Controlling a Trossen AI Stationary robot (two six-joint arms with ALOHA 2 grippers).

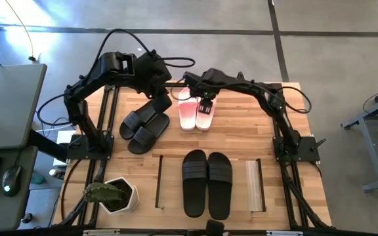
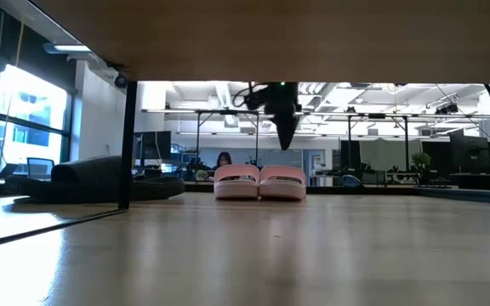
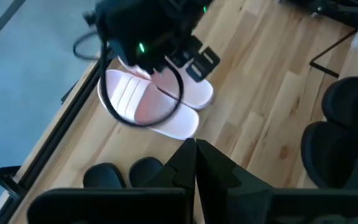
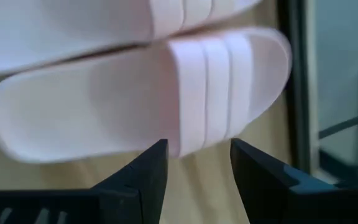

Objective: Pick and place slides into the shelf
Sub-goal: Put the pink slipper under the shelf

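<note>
The pink-and-white slides (image 1: 195,113) lie side by side on the table (image 1: 241,141), directly under my right gripper (image 1: 205,105), which hangs just above the outer sandal's strap. My right fingers (image 4: 145,171) stand well apart with nothing between them; in the right wrist view the sandal's edge shows in the gap below them, and I cannot tell whether a fingertip touches it. My left gripper (image 3: 196,155) is closed tight and empty, poised over the heel end of the black pair (image 1: 144,124) lying at an angle beside the pink ones. The second black pair (image 1: 207,183) sits nearer my base, on top of the shelf, well away from both my grippers.
</note>
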